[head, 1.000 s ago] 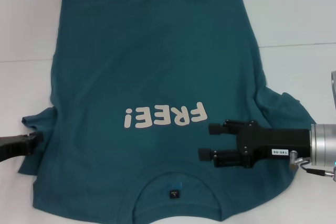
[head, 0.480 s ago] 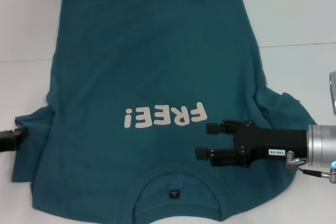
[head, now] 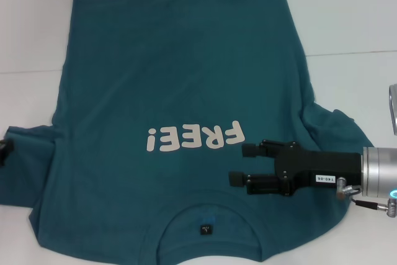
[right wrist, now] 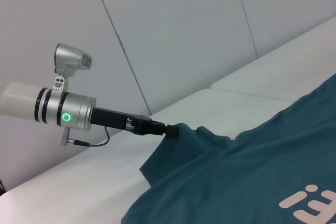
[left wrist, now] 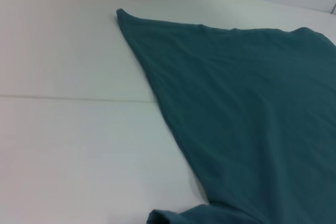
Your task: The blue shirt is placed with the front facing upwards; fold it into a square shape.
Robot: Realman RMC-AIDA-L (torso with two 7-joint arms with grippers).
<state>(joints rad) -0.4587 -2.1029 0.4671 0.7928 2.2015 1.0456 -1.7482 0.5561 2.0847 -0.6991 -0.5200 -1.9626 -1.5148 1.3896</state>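
With the left claw [right wrist: 170,131] pinching the shirt [head: 180,85] sleeve at nine o'clock and the right claw [head: 239,164] spread near the print [head: 193,137], keep the sleeve taut and low.

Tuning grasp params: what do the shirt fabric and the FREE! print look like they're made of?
Blue shirt: soft matte knit, likely cotton; it drapes and wrinkles where the left gripper pinches its sleeve. FREE! print: pale, flat, opaque, probably a printed or transfer layer.

Counted items before me.
One blue shirt [head: 180,91] at frame centre, one white table [head: 347,10] beneath; two grippers of mine: left gripper [right wrist: 169,131], right gripper [head: 247,164] lower right.
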